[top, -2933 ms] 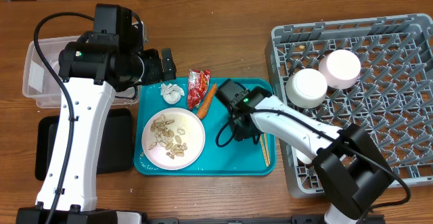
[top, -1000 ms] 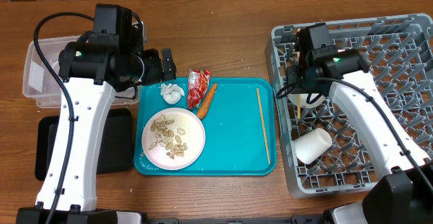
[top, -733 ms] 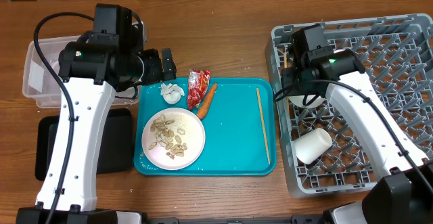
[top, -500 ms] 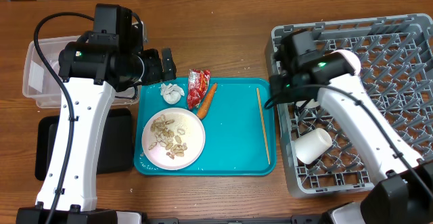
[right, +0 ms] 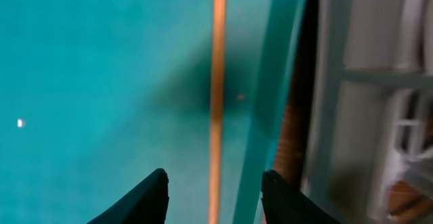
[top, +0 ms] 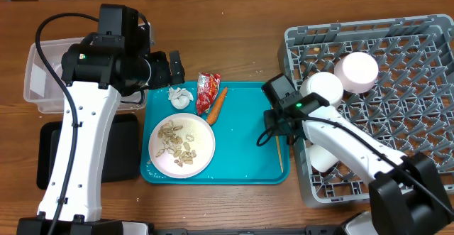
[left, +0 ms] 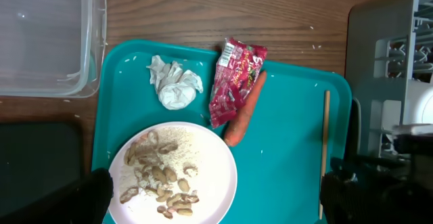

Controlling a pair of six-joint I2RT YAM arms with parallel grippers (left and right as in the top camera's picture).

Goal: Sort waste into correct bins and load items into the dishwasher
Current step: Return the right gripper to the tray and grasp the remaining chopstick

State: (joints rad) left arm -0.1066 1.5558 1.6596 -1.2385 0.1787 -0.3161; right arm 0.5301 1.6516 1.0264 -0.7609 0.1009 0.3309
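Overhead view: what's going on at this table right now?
The right gripper hangs low over the teal tray, jaws open astride the single chopstick lying there, not gripping it. The left gripper hovers open and empty near the tray's top-left corner. A white bowl and a pink bowl sit in the grey dish rack. The tissue, wrapper, carrot and the plate of scraps lie unsorted on the tray.

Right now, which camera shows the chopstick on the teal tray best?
Left wrist: the chopstick shows almost whole, lying along the right side of the teal tray. Overhead, the right arm covers its upper part; only the lower end shows. Right wrist gives one short blurred stretch, close up.
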